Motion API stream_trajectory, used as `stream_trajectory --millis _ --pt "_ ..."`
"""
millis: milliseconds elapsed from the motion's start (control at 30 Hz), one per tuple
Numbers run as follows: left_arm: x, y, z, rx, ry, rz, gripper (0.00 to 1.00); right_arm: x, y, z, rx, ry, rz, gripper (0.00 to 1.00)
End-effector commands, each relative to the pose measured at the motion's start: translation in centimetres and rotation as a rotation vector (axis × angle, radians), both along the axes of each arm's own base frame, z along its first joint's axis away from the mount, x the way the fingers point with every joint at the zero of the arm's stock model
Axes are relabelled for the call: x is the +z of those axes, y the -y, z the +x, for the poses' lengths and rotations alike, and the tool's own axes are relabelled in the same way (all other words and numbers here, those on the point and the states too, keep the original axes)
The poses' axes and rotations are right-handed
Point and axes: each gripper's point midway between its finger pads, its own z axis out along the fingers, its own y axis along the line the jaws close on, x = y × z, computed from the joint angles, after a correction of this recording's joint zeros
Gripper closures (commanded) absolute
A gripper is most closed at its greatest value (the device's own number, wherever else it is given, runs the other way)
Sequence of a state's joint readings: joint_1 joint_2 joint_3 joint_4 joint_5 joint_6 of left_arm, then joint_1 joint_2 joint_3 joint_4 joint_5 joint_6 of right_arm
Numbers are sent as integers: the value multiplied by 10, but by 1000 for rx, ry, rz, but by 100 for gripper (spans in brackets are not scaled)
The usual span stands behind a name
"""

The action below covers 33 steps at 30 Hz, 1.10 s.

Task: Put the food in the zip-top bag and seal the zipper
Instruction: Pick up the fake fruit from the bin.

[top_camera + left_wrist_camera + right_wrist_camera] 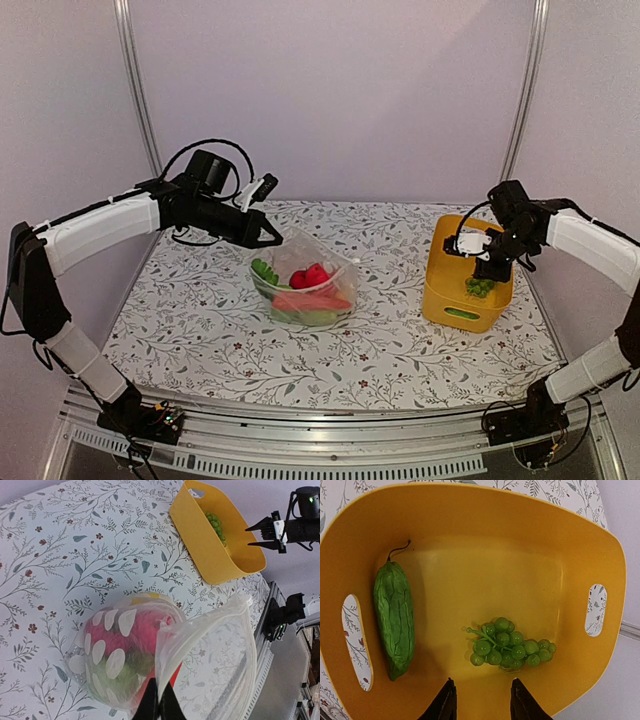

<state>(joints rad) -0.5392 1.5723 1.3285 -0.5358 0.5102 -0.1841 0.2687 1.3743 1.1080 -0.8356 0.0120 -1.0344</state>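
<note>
Zip-top bag point(310, 262) on tabletop point(200, 320), well apart from yellow bin point(447, 295); left fingers point(149, 705) clamped on its mouth edge. Right fingers point(445, 702) apart (nothing held) above grapes point(510, 647) in bin.

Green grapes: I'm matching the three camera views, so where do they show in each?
Top external: green grapes inside the yellow bin, at right.
Left wrist: grapes upper right, inside the bin.
Right wrist: grapes lower centre, on the bin's floor.
Shared landmark: the yellow bin.
</note>
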Motion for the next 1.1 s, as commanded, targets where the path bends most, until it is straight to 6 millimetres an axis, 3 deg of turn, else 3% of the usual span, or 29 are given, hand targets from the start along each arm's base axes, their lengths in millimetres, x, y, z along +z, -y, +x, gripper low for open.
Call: stream_trajectory --millis 0,400,833,1067 --pt "4 3 2 -5 23 -10 100 -19 9 13 71 30 -111 64" --pt "2 2 2 -4 24 -4 100 -73 18 25 167 33 -239 61" --pt "2 2 2 -8 25 -3 100 -98 18 39 185 19 -274 55" --pt "2 2 1 -10 25 -3 100 -116 21 34 204 -33 -296 53"
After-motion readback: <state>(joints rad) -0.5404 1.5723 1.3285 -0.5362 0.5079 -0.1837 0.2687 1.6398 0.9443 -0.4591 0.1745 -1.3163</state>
